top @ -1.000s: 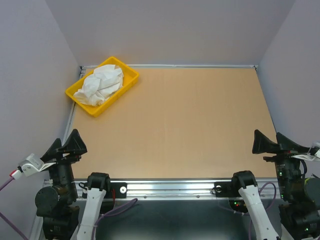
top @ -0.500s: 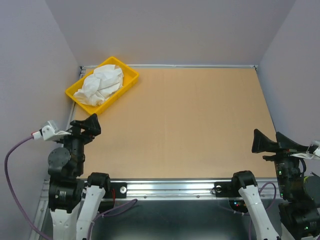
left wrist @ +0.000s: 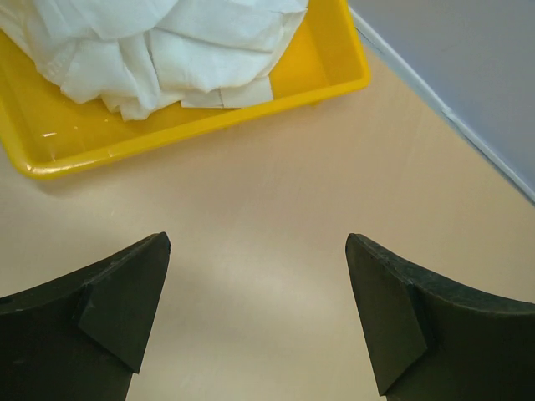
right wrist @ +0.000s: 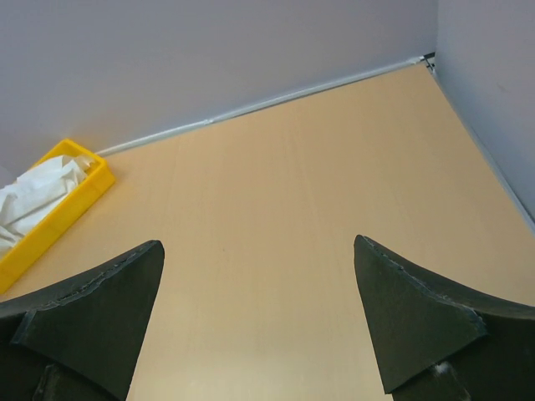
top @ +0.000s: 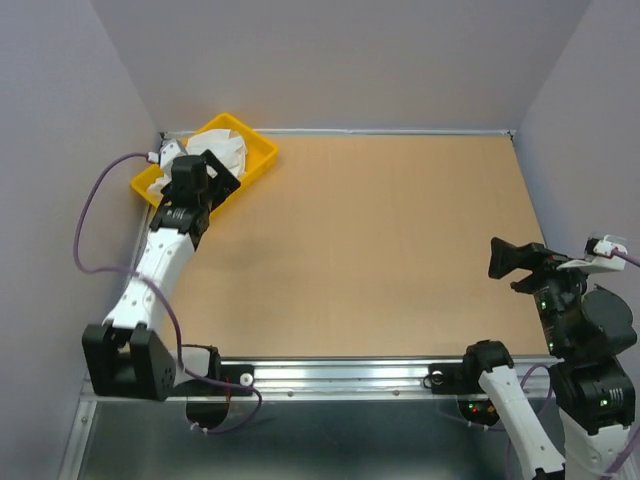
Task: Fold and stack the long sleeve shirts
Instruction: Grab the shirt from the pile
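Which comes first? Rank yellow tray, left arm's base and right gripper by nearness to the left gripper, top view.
1. yellow tray, far left corner, right by the left gripper.
2. left arm's base, near left.
3. right gripper, near right.

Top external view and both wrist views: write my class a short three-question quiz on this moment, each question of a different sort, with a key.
1. True or false: the white shirt lies crumpled inside the yellow tray.
2. Which gripper is nearest the tray? A the left gripper; B the right gripper; C both equally near.
3. Fill in: the right gripper's jaws stand ___, with nothing between them.
Key: 1 true; 2 A; 3 open.
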`<action>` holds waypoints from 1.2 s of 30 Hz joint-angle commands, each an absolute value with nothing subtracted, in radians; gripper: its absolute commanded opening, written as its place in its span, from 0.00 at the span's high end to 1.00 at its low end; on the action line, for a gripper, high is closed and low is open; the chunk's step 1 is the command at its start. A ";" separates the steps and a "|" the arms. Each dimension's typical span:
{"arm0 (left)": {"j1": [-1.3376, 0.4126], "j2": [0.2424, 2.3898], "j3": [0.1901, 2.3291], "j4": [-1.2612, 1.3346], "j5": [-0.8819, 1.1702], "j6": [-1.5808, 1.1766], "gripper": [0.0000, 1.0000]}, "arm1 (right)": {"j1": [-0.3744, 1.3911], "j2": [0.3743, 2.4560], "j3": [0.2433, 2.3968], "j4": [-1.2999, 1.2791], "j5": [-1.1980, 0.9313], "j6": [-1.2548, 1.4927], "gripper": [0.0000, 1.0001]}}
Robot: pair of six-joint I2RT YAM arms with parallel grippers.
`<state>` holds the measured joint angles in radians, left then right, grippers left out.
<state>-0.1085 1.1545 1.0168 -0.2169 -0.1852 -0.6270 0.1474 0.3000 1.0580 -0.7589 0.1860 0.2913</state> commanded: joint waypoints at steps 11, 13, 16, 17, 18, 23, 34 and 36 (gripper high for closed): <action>0.046 1.946 1.738 -0.317 -0.361 -0.687 0.01 | 0.146 0.399 1.066 -0.746 0.143 0.307 0.00; 0.070 2.008 1.796 -0.344 -0.357 -0.693 0.01 | 0.147 0.410 1.065 -0.744 0.144 0.311 0.00; 0.090 2.136 1.893 -0.373 -0.361 -0.693 0.01 | 0.147 0.428 1.065 -0.741 0.138 0.316 0.00; 0.095 2.160 1.932 -0.383 -0.357 -0.692 0.01 | 0.147 0.434 1.065 -0.741 0.143 0.319 0.00; 0.098 2.183 1.953 -0.391 -0.354 -0.690 0.01 | 0.147 0.443 1.065 -0.741 0.141 0.322 0.00; 0.104 2.305 2.026 -0.411 -0.318 -0.680 0.01 | 0.146 0.471 1.065 -0.739 0.144 0.325 0.00; 0.109 2.317 2.011 -0.339 -0.207 -0.604 0.77 | 0.147 0.522 1.065 -0.735 0.107 0.310 0.00; 0.109 2.275 2.014 -0.302 -0.196 -0.566 0.95 | 0.147 0.525 1.065 -0.735 0.091 0.302 0.00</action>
<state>0.1112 2.3569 1.9907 -0.3458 -0.2436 -0.6319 0.1474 0.5201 1.0580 -0.7582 0.1284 0.3180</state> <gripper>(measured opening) 0.228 0.999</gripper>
